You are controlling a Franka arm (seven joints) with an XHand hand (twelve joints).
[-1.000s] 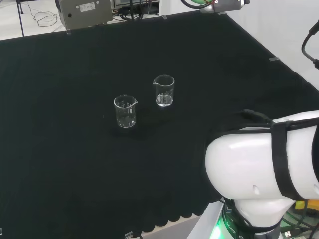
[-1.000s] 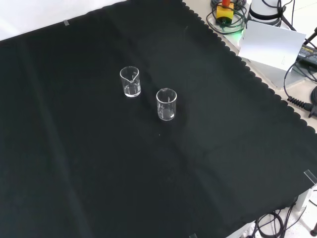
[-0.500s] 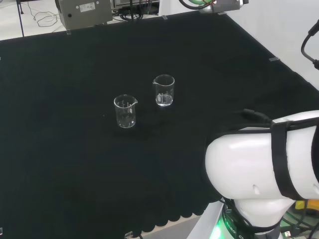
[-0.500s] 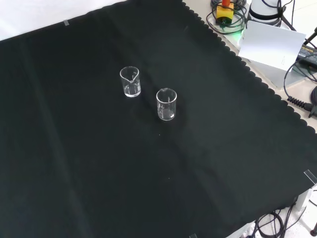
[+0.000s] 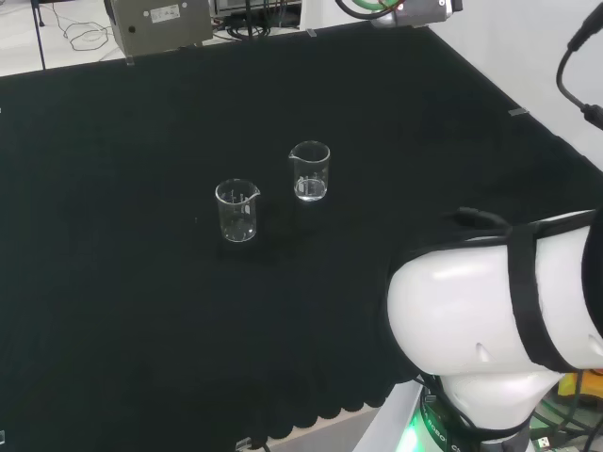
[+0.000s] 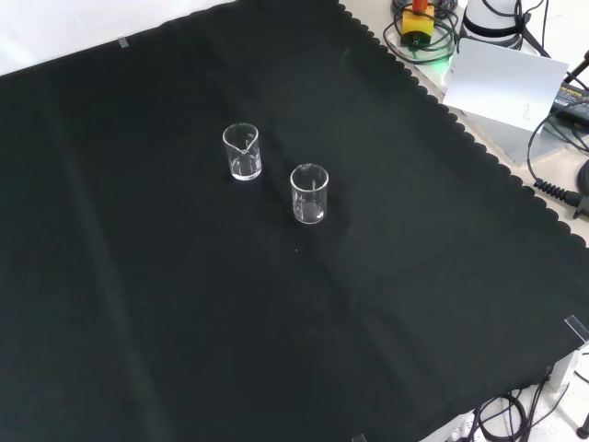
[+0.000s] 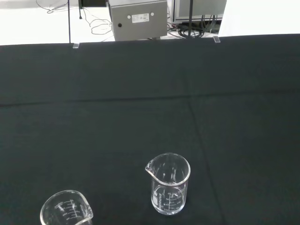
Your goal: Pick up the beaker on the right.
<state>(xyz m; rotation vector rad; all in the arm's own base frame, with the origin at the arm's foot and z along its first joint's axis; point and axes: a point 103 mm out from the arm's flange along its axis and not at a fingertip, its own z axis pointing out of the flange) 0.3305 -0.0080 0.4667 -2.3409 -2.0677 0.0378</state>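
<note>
1. Whether the hand is open, closed or holding anything cannot be told from these views.
2. The arm's big white link [image 5: 490, 330] with a black strap round it stands at the lower right of the head view, well apart from the glassware.
3. Two clear glass beakers stand upright on the black cloth [image 5: 141, 311], near each other but not touching; the right-hand one in the head view holds a little clear liquid, the other looks empty.
4. Taking the spouted beaker [image 5: 309, 170] as the landmark: in the head view it is the right-hand one and the farther one, with its spout toward the view's left.
5. The second beaker [image 5: 236, 210] stands to the left of that landmark and a little nearer the camera in the head view.
6. In the front view the landmark beaker [image 6: 242, 151] is the upper-left one, and the second beaker [image 6: 309, 193] sits lower and to its right.
7. In the wrist view the landmark beaker [image 7: 169, 183] stands whole on the cloth, with the second beaker [image 7: 66, 213] cut off by the picture's edge beside it.
8. Beyond the landmark beaker in the wrist view, past the cloth's far edge, stands a grey metal box [image 7: 137, 18] with cables beside it.
</note>
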